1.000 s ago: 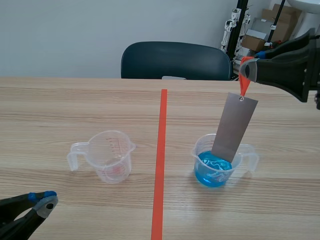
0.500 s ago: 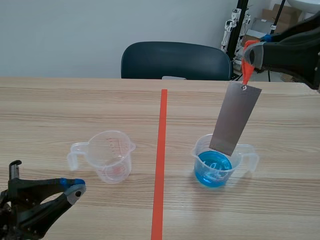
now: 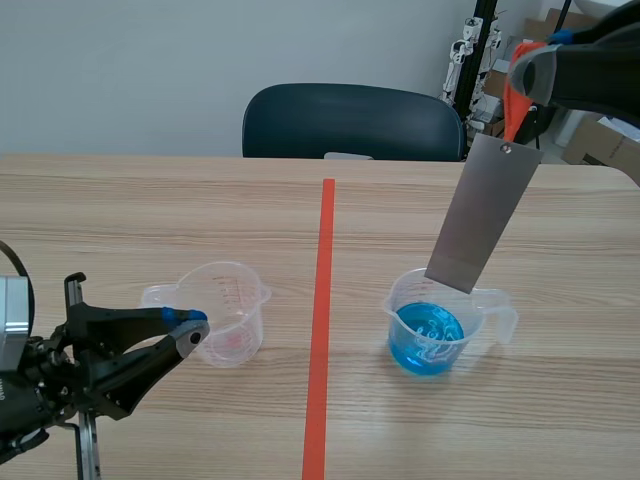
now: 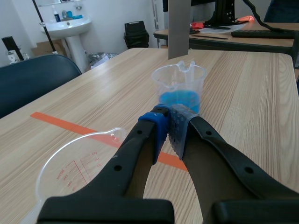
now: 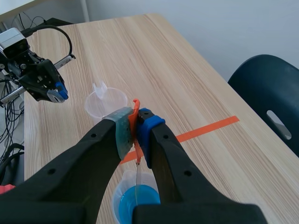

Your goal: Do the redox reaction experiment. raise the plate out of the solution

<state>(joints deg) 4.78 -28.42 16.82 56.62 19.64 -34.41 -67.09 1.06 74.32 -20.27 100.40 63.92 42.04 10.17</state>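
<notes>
We are looking at a pale wood-grain desk (image 3: 150, 220) with a smooth laminate face and an orange-red tape line (image 3: 322, 300) running down its middle. The metal plate (image 3: 485, 215) is hanging over the right half. It is a thin, flat, grey rectangle with a dull sheen and square corners, and a small hole is showing near its upper edge. An orange-red tab (image 3: 515, 105) is passing through that hole, and the right jaws are pinching this tab, closed tight on it, so the plate is dangling tilted beneath the right arm (image 3: 600, 70).

The plate's lower edge is sitting clear of the blue solution (image 3: 428, 340), about level with the rim of the clear plastic measuring cup (image 3: 470, 300) that is holding it. In the left wrist view we are seeing that edge just above the rim. The grey face is looking even in tone from end to end. From the right wrist view the plate is showing edge-on as a fine line above the blue liquid.

That cup is round and see-through, with a loop handle and a small pouring lip. A second, empty measuring cup (image 3: 215, 315) of the same shape, printed with red graduation marks, is standing left of the tape line.

The left jaws are closed on nothing, their dotted pads (image 4: 180, 126) pressing together, and the tips are moving in the air, higher than the empty cup and clear of its wall. A dark blue chair (image 3: 350, 120) with a rounded back is standing behind the desk.
</notes>
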